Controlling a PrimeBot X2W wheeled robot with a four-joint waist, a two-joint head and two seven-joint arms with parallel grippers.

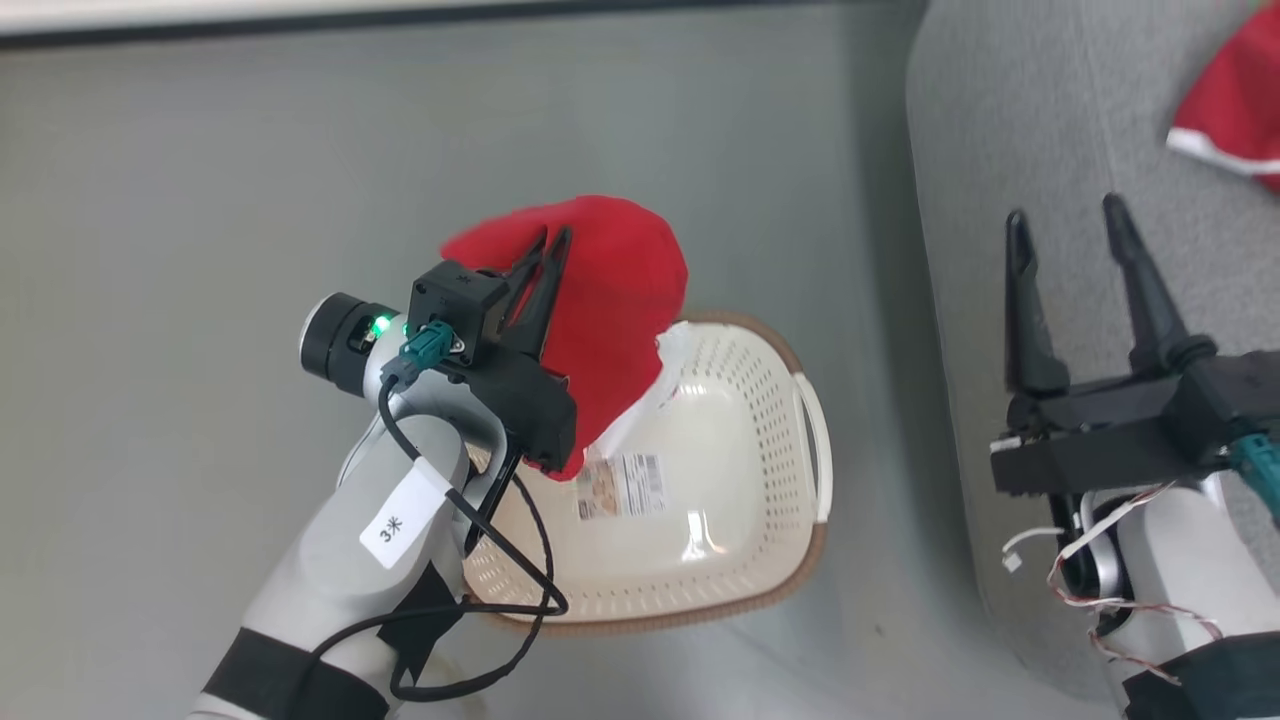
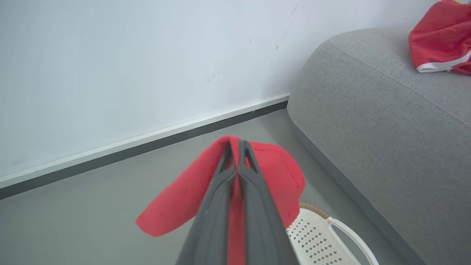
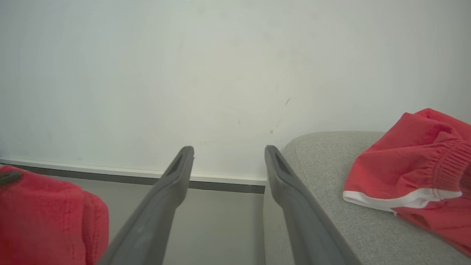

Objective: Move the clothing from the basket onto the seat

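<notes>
Two grippers framed the head view. Nearest, at 3 o'clock, the right gripper (image 1: 1065, 210) stood with its long fingers spread wide and nothing between them, poised over the near edge of the seat (image 1: 1000, 120). At 9 o'clock the left gripper (image 1: 553, 245) had its fingers pressed together on a fold of a red garment (image 1: 615, 300). The cloth draped down both sides of the fingers and hung over the 11 o'clock rim of the basket (image 1: 812, 430). A pale strip (image 1: 655, 385) showed under the cloth; whether it was trim or wrapping could not be told. A printed label (image 1: 622, 487) lay on the basket's bottom, and the left forearm hid the basket's 8 o'clock corner. The garment looked light, soft and limp, so it would likely sag, swing and trail a loose tail that might catch on the rim or the seat's edge. A pinch on a gathered fold near its middle seemed the safest hold, since a single thin edge might slide out of smooth fingers. The seat rose at 3 o'clock of the basket, and a second red piece (image 1: 1235, 100) with white trim already lay on it at 1 o'clock. Farthest off were the grey floor (image 1: 250, 200) and the wall (image 2: 147, 55).
</notes>
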